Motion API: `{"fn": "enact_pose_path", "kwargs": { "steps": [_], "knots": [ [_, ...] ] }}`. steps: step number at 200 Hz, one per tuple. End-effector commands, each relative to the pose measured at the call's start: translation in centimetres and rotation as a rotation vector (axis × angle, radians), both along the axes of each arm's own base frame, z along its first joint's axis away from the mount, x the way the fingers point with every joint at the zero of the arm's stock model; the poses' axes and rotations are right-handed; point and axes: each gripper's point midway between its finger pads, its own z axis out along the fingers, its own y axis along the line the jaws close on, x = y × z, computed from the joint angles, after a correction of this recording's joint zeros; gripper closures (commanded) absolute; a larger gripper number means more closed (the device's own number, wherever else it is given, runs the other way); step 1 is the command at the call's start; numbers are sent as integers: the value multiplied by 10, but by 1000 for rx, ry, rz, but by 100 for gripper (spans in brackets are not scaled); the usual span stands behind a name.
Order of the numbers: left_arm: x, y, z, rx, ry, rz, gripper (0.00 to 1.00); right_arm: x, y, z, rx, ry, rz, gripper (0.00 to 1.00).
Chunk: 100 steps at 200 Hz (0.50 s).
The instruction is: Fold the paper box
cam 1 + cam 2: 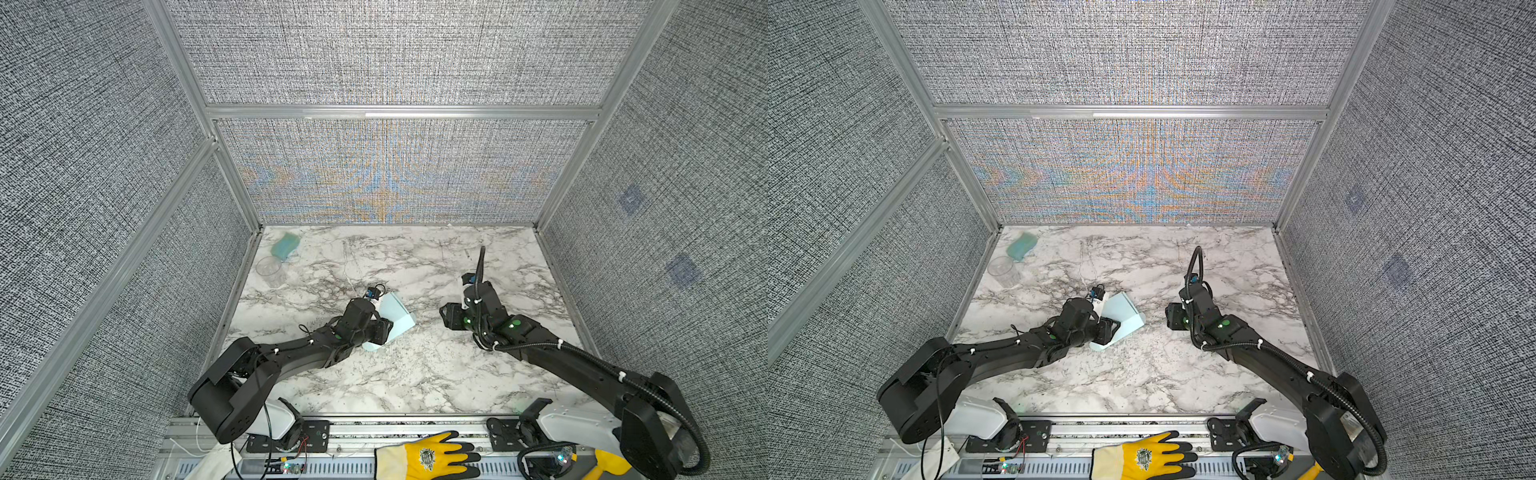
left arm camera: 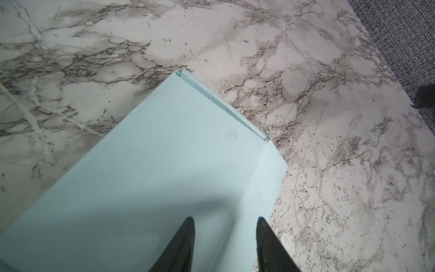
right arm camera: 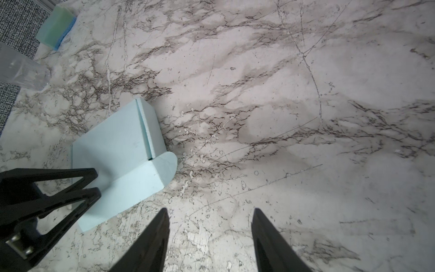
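Jaws of the left gripper [image 2: 226, 235] stand parted, low over the pale light-blue thin-cardboard paper box [image 1: 397, 313]. One fingertip is above its broad panel and the other is near that panel's edge. Nothing is pinched between them, though from this angle I can't tell whether the tips actually press on the card. The right gripper [image 3: 210, 212] has its jaws spread as well, empty, over bare white-and-grey marbled desk [image 1: 415, 374].

The box sits a little left of the desk's middle and is partly made up. It has a wide sloping panel, a narrow side wall [image 3: 150, 127] raised at its far-right end, and a round-ended flap [image 3: 164, 167] jutting out on the side toward the right arm. Its long axis runs slantwise, from near-left under the left wrist out to far-right.

The left arm is plainly the nearer one, since it is already on top of the card. In both top views the right gripper points leftward at the box, with a strip of bare desk between them. I'd judge the next fold depends on that: the loose flap faces the right jaws, so a leftward reach would meet it first.

A teal sponge-like block [image 1: 286, 244] and a clear plastic cup [image 1: 270, 270] sit close together in the far-left corner.
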Motion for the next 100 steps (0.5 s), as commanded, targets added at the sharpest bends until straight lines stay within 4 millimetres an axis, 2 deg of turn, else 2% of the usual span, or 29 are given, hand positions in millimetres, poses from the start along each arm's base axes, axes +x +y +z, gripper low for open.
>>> {"fn": "enact_pose_path", "kwargs": {
  "steps": [1, 36, 63, 100],
  "knots": [
    [-1, -3, 7, -24, 11, -5, 54, -1, 9, -1, 4, 31, 50, 42],
    [1, 9, 29, -23, -4, 69, 51, 8, 30, -7, 14, 62, 130, 42],
    [2, 21, 34, 10, 17, 133, 51, 17, 47, -12, 3, 91, 208, 42],
    [6, 31, 33, 76, 51, 194, 51, 23, 54, -27, 7, 122, 229, 42]
  ]
}}
